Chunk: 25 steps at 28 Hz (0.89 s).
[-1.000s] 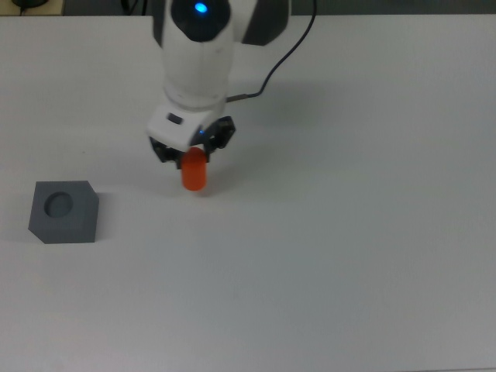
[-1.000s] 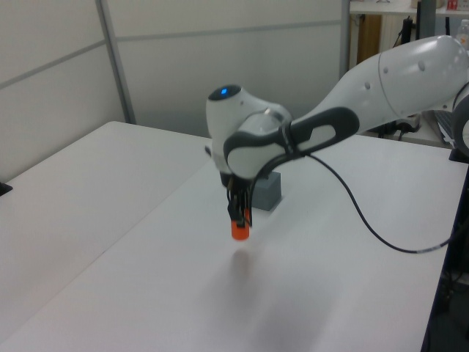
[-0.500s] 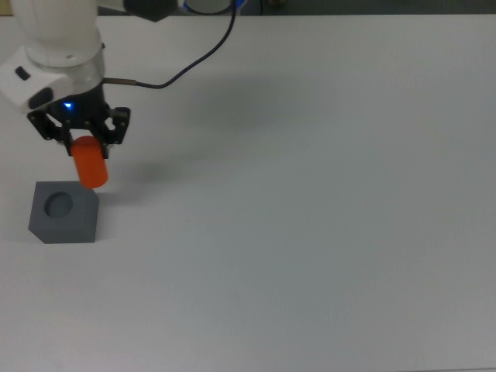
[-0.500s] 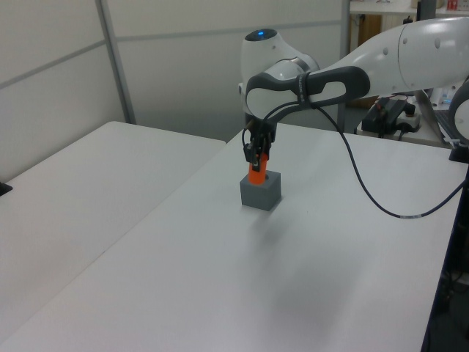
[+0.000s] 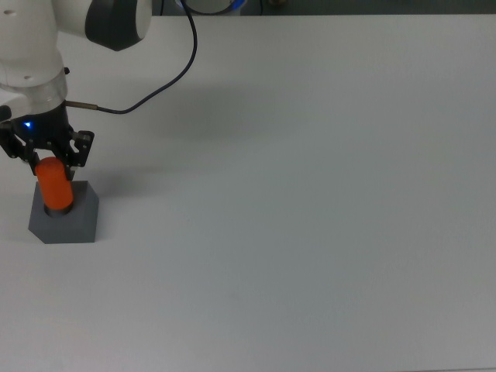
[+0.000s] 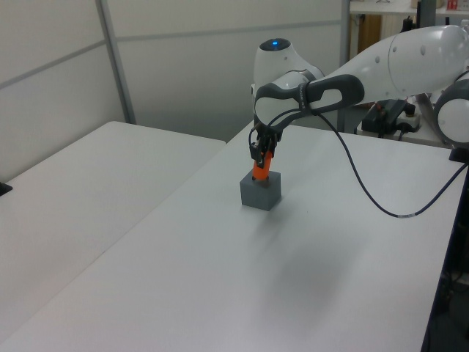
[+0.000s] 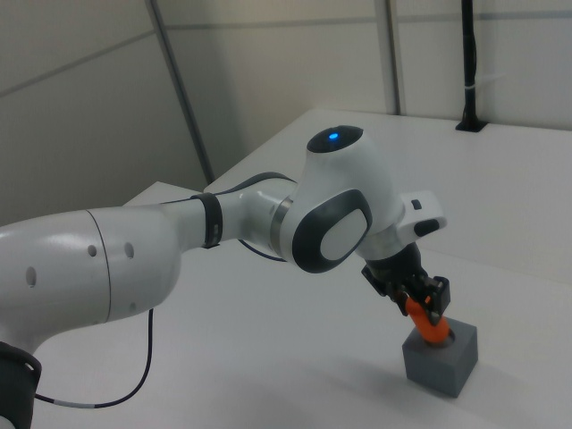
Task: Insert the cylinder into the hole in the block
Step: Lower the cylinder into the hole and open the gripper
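One orange cylinder clenched in the hand, tilted, lower end at the hole of the block (near the top view's left edge). Could jam on the rim or shove the block if pushed down crooked.

Arm reaching out, wrist angled down, fingers clamped on cyl.

A white table beside grey wall panels.
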{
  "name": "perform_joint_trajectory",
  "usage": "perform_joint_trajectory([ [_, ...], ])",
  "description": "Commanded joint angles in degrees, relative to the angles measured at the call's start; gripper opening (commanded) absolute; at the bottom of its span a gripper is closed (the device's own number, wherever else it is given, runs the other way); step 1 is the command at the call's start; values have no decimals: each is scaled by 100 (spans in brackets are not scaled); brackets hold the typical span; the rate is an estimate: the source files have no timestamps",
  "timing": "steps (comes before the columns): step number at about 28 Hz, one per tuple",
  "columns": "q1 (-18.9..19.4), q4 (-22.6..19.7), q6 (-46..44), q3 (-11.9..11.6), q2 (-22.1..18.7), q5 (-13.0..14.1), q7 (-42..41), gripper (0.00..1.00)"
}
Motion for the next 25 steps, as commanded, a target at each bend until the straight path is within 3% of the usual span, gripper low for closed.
perform_joint_trajectory([
  [1,-40,155,64,-16,138,44,66,0],
  [10,-49,155,416,-16,218,18,75,0],
  [12,-49,155,416,-16,227,-9,66,7],
  [13,-49,155,416,-16,218,-18,66,21],
  [14,-49,155,416,-16,218,-18,75,81],
  [15,-49,146,416,-16,218,-35,75,100],
  [25,-23,128,311,-8,130,-123,-13,100],
])
